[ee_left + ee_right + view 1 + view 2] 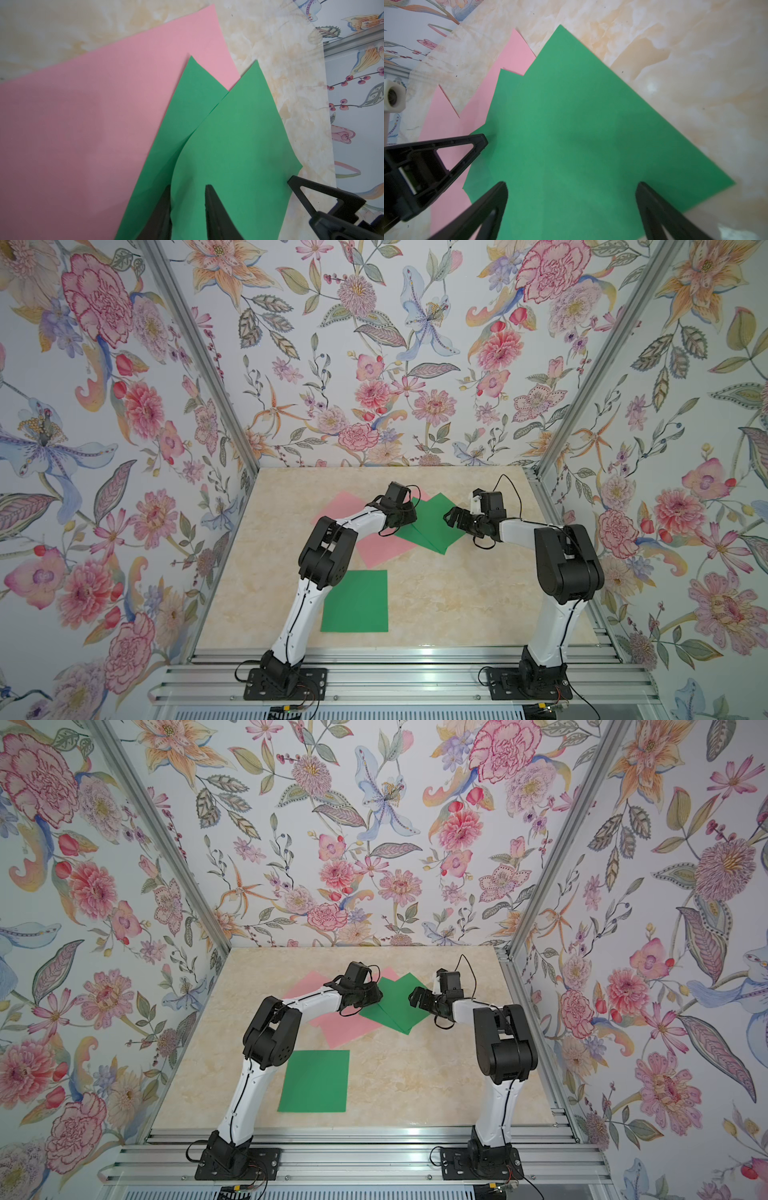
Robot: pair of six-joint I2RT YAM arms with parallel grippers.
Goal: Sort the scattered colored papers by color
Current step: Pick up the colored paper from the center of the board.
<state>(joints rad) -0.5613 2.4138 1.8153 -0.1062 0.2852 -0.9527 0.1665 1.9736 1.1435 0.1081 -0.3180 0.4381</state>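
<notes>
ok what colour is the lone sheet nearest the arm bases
Green sheet, best in a top view.

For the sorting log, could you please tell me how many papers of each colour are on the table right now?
Green papers: 3 (lone green sheet, upper green sheet overlapping lower green sheet)
Pink papers: 2, as best the overlaps show (far-left pink sheet, near pink sheet with its corner behind the greens)
Total: 5

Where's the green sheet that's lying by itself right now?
In both top views the lone green sheet lies flat near the table's front edge, beside the left arm, apart from the pink-and-green pile farther back.
</notes>
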